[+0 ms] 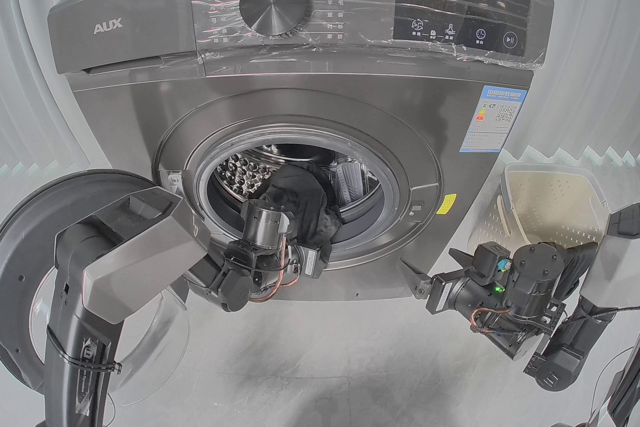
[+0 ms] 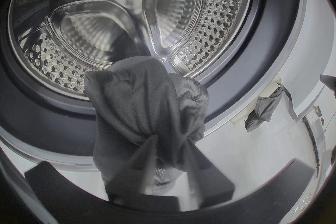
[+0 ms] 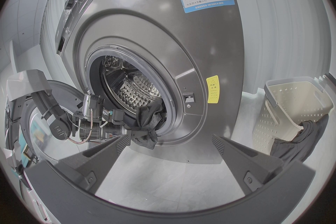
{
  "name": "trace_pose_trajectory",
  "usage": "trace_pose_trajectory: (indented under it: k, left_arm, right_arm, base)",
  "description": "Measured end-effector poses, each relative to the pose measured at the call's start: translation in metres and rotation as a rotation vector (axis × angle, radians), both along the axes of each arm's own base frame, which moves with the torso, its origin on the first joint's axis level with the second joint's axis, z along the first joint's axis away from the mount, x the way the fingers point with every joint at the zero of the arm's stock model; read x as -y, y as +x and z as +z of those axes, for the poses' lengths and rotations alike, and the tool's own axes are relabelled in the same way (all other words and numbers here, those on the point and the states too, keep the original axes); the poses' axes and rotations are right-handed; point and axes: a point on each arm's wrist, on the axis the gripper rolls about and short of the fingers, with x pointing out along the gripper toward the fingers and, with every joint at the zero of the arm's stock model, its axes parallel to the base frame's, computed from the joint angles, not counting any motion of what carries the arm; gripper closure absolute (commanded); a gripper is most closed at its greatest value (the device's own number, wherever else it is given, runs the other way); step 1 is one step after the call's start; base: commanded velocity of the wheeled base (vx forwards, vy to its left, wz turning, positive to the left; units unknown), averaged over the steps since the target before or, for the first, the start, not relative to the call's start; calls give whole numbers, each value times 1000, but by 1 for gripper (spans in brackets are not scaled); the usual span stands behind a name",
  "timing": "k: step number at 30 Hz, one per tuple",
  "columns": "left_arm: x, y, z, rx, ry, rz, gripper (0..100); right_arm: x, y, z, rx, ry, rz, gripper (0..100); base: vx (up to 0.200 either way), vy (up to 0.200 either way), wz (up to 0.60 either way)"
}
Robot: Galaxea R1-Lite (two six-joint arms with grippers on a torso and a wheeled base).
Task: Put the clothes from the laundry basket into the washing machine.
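Garment [image 1: 303, 201], black, clamped in left claw [image 2: 169, 156] at washing machine [image 1: 400, 108] mouth.

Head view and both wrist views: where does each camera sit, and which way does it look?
Head view: on the head, looking forward and down at the washing machine; both arms show, with left gripper and right gripper.
Left wrist view: on the left wrist, facing into the drum; its fingers pinch a dark garment.
Right wrist view: on the right wrist, facing the machine's front; beyond its open fingers, the left arm and basket.
Shared: all three show that garment at the door opening; head and right wrist views share the basket.
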Motion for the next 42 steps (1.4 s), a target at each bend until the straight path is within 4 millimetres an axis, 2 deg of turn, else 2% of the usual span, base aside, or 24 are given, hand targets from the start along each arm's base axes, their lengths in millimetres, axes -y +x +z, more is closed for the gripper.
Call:
trace_pose_trajectory:
  k: [4, 13, 20, 21, 33, 38, 42]
  left_arm:
    - [4, 8, 10, 45, -23, 23, 100]
    - [8, 46, 54, 283, -138, 142, 100]
    - [5, 61, 54, 338, -164, 188, 100]
    - [5, 61, 52, 335, -161, 189, 0]
    - [9, 53, 44, 300, -146, 172, 0]
    - [8, 42, 38, 246, -119, 137, 0]
    - [3, 27, 22, 161, -74, 97, 0]
  right_arm:
    - [0, 0, 1, 2, 1, 0, 0]
    - [0, 0, 1, 3, 2, 3, 0]
    - [0, 0, 1, 3, 2, 5, 0]
    - [0, 0, 1, 3, 2, 5, 0]
    - [0, 0, 2, 6, 4, 5, 0]
    - [0, 0, 2, 5, 4, 4, 0]
    - [0, 0, 2, 6, 4, 4, 0]
  base:
    - [0, 0, 0]
    - [0, 0, 0]
    - [0, 0, 0]
    - [0, 0, 0]
    - [0, 0, 0]
    - [0, 0, 0]
    - [0, 0, 0]
